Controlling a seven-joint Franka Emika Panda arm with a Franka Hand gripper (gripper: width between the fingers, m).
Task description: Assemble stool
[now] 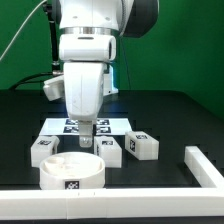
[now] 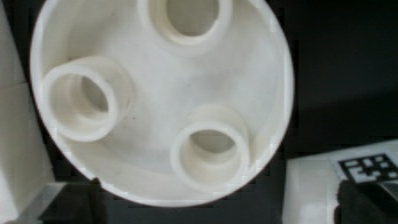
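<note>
Seat [image 1: 72, 172]: lying flat near the front edge of the desk [image 1: 175, 120], sockets [image 2: 86, 98] facing up; being round, it is showing no long axis. End effector [image 1: 88, 138]: hanging just behind and above the seat's rear rim, pointing straight down; it is open, and nothing is showing between the jaws. First leg [image 1: 45, 150]: lying toward the edge on the exterior view's left. Second leg [image 1: 110, 150] and third leg [image 1: 142, 146]: lying toward the opposite edge. Marker board [image 1: 85, 125]: lying farthest back.

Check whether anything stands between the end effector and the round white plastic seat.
Nothing visible does: the end effector hangs near the round white plastic seat, whose socketed face fills the wrist view unblocked.
</note>
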